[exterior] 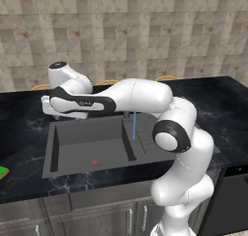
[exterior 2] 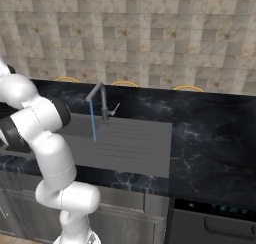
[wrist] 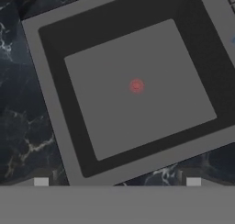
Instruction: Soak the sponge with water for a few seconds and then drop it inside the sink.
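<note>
So the sponge (exterior: 2,172) is just a bright green sliver at the far left edge of the left base view, sitting on the black marbled countertop (exterior: 24,128) well apart from the sink (exterior: 87,153), mostly cut off by the frame. The water (exterior: 134,126) is a thin light-blue stream dropping straight down in the middle of that view; in the right base view it leaves the spout of the dark tap (exterior 2: 102,103) and lands on the ribbed drainboard wing (exterior 2: 132,143), not in the basin. The basin has a small red spot (wrist: 136,86) on its floor, just above the centre of the hand view, with the sink's rim running diagonally around it and marbled counter in the left corners.

The gripper's two finger tips (wrist: 41,182) poke up at the bottom of the hand view, one at lower left and the other at lower right, so the jaws stand wide apart with nothing between them. The hand looks down over the basin.

What's in the way: in the left base view the white arm (exterior: 135,97) stretches across the middle, covering the tap and the top of the stream. Along the back of the counter a few yellow curved rims (exterior 2: 124,82) peek up against the tiled wall (exterior 2: 150,33). Grey cabinet fronts (exterior: 87,215) run below the counter, and a dark appliance (exterior 2: 215,220) sits at the lower right of the right base view.
</note>
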Available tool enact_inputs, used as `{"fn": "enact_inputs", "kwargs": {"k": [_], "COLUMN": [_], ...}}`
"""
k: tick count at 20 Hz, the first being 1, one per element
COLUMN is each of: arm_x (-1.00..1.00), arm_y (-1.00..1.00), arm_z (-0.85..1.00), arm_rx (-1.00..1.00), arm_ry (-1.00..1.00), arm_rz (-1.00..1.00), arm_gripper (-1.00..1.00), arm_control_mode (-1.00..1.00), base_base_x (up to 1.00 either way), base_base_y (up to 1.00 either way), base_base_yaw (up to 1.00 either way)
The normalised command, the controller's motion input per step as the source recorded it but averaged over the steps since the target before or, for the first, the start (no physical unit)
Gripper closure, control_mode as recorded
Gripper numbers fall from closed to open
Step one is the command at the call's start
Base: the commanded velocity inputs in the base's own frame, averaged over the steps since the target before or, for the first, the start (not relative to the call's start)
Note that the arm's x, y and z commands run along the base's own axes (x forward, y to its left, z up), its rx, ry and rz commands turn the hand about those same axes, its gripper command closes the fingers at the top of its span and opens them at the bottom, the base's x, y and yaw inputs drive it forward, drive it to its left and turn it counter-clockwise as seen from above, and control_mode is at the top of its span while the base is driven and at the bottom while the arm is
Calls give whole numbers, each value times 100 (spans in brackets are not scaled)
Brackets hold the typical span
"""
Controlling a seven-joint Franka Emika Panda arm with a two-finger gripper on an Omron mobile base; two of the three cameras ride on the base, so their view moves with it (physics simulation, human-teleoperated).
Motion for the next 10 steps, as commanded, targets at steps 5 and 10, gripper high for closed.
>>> {"fn": "enact_inputs", "kwargs": {"k": [5,10], "arm_x": [0,0], "arm_y": [22,16], "arm_z": [-27,-19], "arm_rx": [0,0], "arm_ry": [0,0], "arm_rz": [0,3], "arm_gripper": [-100,-100], "arm_control_mode": [-100,-100], "base_base_x": [0,0], "base_base_y": [0,0], "base_base_yaw": [0,0]}}
